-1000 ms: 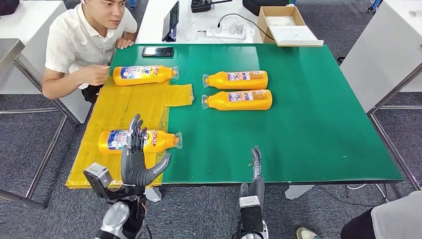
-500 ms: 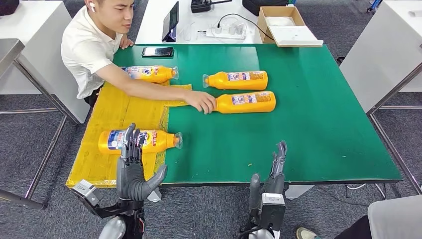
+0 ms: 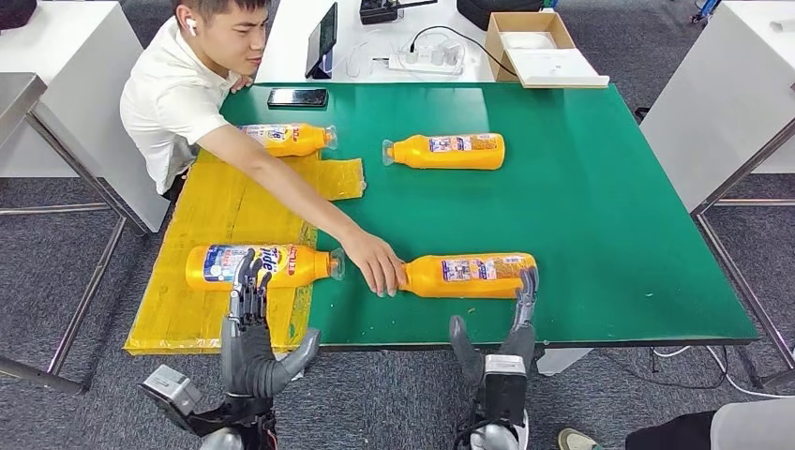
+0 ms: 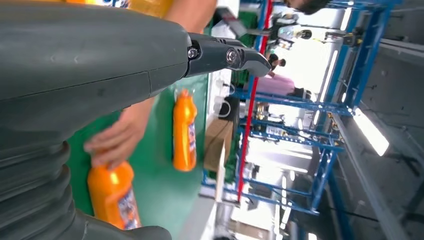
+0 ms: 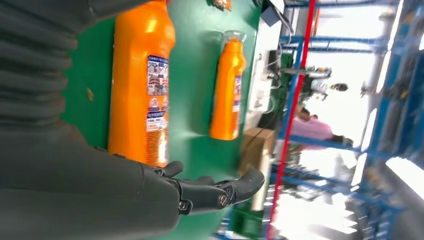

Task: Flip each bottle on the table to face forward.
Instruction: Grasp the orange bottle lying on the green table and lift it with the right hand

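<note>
Green table (image 3: pixel 609 234): person's hand (image 3: pixel 373 265) just slid bottle (image 3: pixel 469 275) to near edge by right hand (image 3: pixel 511 323), both robot hands open/empty, left hand (image 3: pixel 251 328) too—flip next.

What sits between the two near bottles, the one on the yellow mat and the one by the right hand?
A person's hand on the right bottle's cap end, head view.

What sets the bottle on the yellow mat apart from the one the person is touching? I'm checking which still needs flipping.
The mat bottle shows a large blue label; the bottle by the person's hand shows a small printed panel. The mat bottle's cap points toward the table's middle, while the other's cap points toward the mat, under the person's hand. One lies on the yellow mat, the other on bare green table. Both are orange and lie on their sides.
</note>
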`<state>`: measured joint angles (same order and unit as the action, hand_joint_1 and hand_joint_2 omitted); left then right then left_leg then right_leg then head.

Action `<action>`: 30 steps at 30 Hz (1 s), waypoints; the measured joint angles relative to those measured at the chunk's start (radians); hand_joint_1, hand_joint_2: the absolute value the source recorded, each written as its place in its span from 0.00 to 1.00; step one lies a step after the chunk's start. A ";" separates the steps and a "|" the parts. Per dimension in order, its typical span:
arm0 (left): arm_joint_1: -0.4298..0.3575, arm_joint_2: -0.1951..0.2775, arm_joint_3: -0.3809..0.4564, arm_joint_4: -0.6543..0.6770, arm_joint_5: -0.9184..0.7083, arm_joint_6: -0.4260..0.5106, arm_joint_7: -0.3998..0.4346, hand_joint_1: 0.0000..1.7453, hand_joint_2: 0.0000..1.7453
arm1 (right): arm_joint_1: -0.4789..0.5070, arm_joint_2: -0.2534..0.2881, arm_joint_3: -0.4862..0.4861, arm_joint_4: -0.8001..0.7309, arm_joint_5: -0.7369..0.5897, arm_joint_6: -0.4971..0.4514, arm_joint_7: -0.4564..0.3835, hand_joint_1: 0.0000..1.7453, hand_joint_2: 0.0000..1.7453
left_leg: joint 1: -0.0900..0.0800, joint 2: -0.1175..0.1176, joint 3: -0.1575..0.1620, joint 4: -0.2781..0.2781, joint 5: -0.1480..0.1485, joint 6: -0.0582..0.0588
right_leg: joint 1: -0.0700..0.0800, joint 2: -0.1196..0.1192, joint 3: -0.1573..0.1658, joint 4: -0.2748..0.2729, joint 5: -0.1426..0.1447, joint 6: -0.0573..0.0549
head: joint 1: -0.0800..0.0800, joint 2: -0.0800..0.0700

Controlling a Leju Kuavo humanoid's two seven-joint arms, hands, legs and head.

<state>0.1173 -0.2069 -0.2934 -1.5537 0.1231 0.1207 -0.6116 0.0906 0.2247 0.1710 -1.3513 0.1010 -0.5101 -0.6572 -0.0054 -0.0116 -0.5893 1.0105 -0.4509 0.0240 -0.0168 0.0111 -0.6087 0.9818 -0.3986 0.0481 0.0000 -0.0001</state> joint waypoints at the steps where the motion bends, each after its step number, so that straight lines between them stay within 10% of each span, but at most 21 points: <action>1: 0.000 0.001 -0.005 0.000 -0.018 0.014 -0.004 0.00 1.00 | -0.002 -0.003 0.000 0.004 0.021 -0.009 -0.002 0.00 1.00 | 0.000 0.000 0.000 0.000 0.000 0.000 | 0.000 0.000 0.000 0.000 0.000 0.000 | 0.000 0.000; 30: -0.048 0.000 -0.062 0.102 -0.100 0.161 0.010 0.00 1.00 | -0.071 -0.142 0.015 0.159 0.533 -0.124 0.158 0.00 1.00 | 0.000 0.000 0.000 0.000 0.000 0.000 | 0.000 0.000 0.000 0.000 0.000 0.000 | 0.000 0.000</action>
<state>0.0698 -0.2068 -0.3549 -1.4515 0.0232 0.2821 -0.6018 0.0195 0.0830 0.1858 -1.1918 0.6337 -0.6336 -0.4996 -0.0055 -0.0116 -0.5891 1.0105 -0.4508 0.0242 -0.0169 0.0111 -0.6085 0.9818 -0.3983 0.0484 0.0000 0.0000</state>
